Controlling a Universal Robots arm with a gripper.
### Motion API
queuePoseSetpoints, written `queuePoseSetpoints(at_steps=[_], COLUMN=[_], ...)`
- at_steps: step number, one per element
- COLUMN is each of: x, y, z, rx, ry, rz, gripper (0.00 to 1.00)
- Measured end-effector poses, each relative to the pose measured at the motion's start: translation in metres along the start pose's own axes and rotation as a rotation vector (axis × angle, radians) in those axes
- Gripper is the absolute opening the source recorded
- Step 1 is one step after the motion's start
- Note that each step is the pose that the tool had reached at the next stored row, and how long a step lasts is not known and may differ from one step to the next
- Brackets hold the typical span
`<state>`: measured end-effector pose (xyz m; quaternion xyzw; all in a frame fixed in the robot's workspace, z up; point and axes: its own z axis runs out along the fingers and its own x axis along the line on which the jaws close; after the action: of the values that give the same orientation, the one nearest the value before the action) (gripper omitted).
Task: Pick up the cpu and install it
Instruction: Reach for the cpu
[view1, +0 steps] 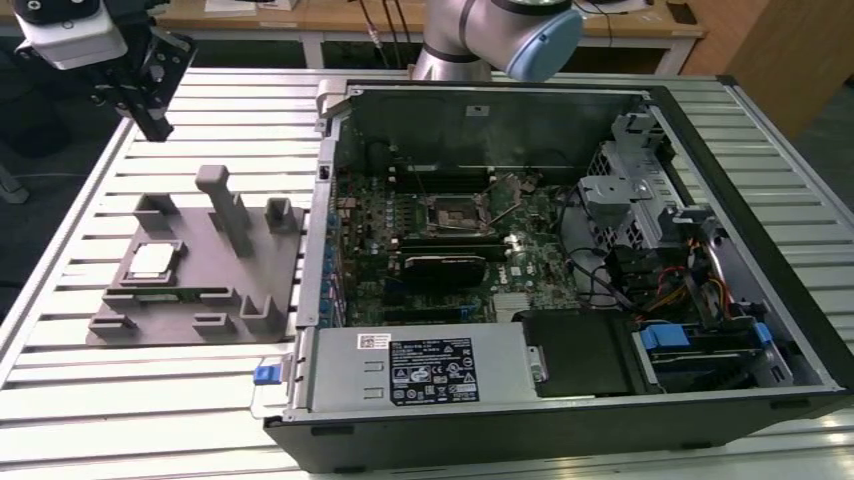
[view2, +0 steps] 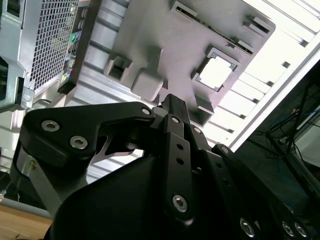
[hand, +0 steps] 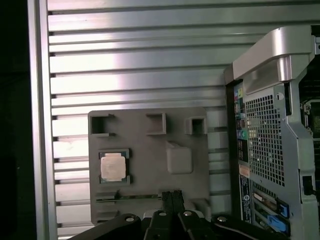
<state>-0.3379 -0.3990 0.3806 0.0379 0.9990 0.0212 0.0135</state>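
- In the exterior view our gripper (view1: 158, 128) points down at the table. In the first wrist view its black fingers (hand: 166, 200) are pressed together with nothing between them.
- The cpu (view1: 150, 260) lies at about 6 o'clock from the gripper in the exterior view, well apart from it. It sits flat, pale lid up, in a square pocket of the grey tray (view1: 200, 275). Both wrist views show it there too.
- The arm (view1: 494, 40) comes in at 12 o'clock of the exterior view, and its wrist reaches over to about 10 o'clock.
- At 3 o'clock of the tray lies the open computer case (view1: 561, 435), with the bare socket (view1: 458, 212) on its board.
- A black-and-white label (view1: 434, 370) sits on the case's silver box; we cannot make out its print.
- All of this rests on the slatted metal table (view1: 80, 400).
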Motion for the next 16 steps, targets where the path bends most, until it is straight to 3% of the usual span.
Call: queuePoseSetpoints(at_steps=[16], x=[0.0157], y=[-0.0017], z=[0.0108], rx=[0.0022], ry=[-0.0001], rz=[0.0], gripper=[0.11])
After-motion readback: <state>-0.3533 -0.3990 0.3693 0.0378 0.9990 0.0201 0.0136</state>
